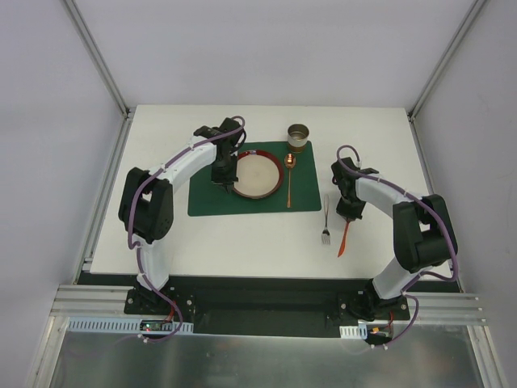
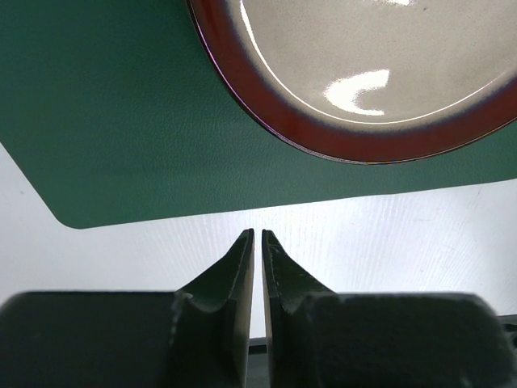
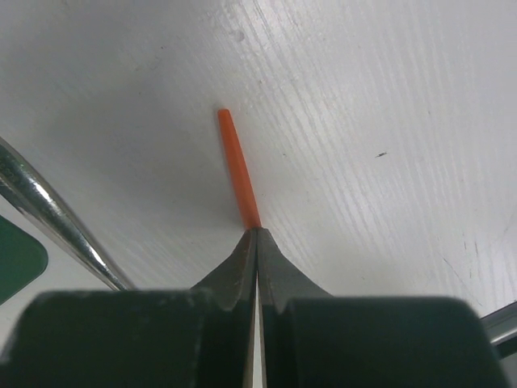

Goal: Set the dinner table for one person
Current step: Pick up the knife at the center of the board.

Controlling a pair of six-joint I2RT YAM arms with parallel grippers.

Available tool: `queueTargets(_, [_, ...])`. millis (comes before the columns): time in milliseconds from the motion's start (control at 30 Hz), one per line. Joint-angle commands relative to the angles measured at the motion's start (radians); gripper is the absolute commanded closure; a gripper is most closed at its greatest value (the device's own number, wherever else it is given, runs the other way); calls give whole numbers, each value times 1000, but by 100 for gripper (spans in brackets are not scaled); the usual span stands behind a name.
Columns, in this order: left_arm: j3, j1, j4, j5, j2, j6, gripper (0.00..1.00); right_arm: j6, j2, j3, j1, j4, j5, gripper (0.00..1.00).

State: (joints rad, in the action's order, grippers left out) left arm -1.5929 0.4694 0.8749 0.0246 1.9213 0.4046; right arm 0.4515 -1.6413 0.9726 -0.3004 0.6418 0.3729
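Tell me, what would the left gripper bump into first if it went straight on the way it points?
Probably the green placemat: the left gripper points over a thin strip of white table toward the mat's edge, with the red-rimmed plate beyond. Depth is unclear, so it might touch the table first.

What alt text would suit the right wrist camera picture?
The right end effector, shut, is just over the middle of an orange utensil on the white dinner table. A silver fork and a green placemat corner show at left.
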Motion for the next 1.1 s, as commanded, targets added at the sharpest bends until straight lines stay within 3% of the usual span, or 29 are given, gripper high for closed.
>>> queueTargets(0, [-30,-11,10,12,-1,-4,92,-17,32,41,7,59,38,100])
queueTargets(433, [-27,-11,12,18,-4,-1,93,-109,-43,232,7,147,84,99])
queueTargets(533, [-29,-11,10,18,1,-3,93,-96,-31,206,9,141,87,88])
queueTargets(633, [-30,-11,12,23,5,-1,94,-93,-5,153,6,110,83,70])
queueTargets(1067, [-29,-11,12,24,5,0,94,-96,-43,95,7,50,29,70])
